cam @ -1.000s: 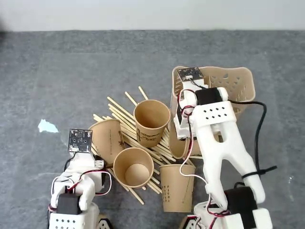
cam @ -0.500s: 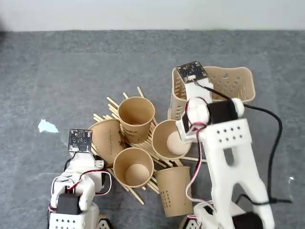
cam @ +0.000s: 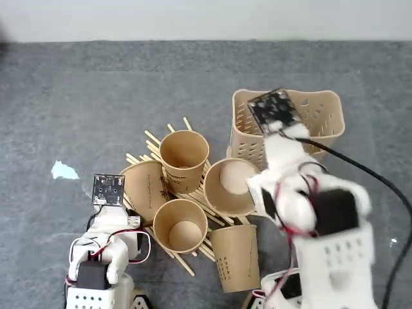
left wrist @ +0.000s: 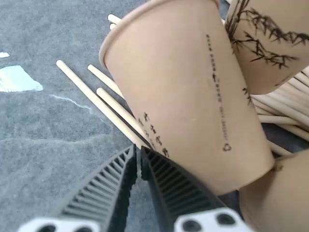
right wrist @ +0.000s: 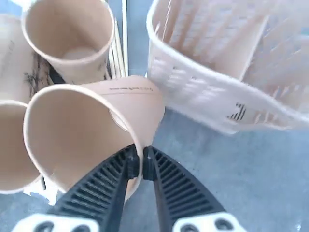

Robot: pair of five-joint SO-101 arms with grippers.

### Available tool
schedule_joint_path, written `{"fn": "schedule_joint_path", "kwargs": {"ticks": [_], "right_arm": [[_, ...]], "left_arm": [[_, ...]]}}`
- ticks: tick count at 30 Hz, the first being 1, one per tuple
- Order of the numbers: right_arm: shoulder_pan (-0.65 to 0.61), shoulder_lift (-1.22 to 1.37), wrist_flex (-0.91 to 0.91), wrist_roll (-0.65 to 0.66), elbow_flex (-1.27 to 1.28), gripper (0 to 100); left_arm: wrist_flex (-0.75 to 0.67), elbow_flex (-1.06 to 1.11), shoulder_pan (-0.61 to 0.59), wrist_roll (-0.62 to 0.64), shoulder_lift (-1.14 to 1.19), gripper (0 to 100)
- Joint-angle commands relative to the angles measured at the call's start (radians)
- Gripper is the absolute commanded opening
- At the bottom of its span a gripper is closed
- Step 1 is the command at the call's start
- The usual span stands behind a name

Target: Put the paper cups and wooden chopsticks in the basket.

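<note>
A pale plastic basket (cam: 302, 122) stands at the back right, also seen in the right wrist view (right wrist: 217, 82). My right gripper (right wrist: 137, 162) is shut on the rim of a paper cup (right wrist: 87, 135), which is tilted just left of the basket (cam: 232, 187). Other paper cups sit on a pile of wooden chopsticks (cam: 154, 145): one upright (cam: 185, 158), one on its side (cam: 147, 190), one upright nearer (cam: 180, 225), one more on its side. My left gripper (left wrist: 140, 162) is shut, its tips at chopstick ends (left wrist: 101, 99) beside a lying cup (left wrist: 188, 96).
A light blue scrap (cam: 64, 170) lies on the grey table at the left. The right arm (cam: 322, 219) rises high over the near right, with its black cable (cam: 380, 180) trailing to the right. Open table lies behind the pile and the basket.
The right arm rose, its cup still beside the basket. The upright cup behind the pile slid left. The left arm kept still.
</note>
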Motion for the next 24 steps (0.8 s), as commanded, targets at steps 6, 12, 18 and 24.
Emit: {"fn": "schedule_joint_path", "kwargs": {"ticks": [6,12,18,24], "right_arm": [[-0.002,-0.133,0.005,0.009,-0.232,0.8],[0.048,-0.128,-0.004,0.011,-0.382,0.8],[0.283,-0.051,-0.071,0.011,-0.400,1.1],[0.443,0.082,-0.125,0.000,-0.400,0.9]], "left_arm": [[0.006,-0.007,0.000,0.003,-0.011,1],[0.006,-0.007,0.000,0.003,-0.011,1],[0.006,-0.007,0.000,0.003,-0.011,1],[0.006,-0.007,0.000,0.003,-0.011,1]]}}
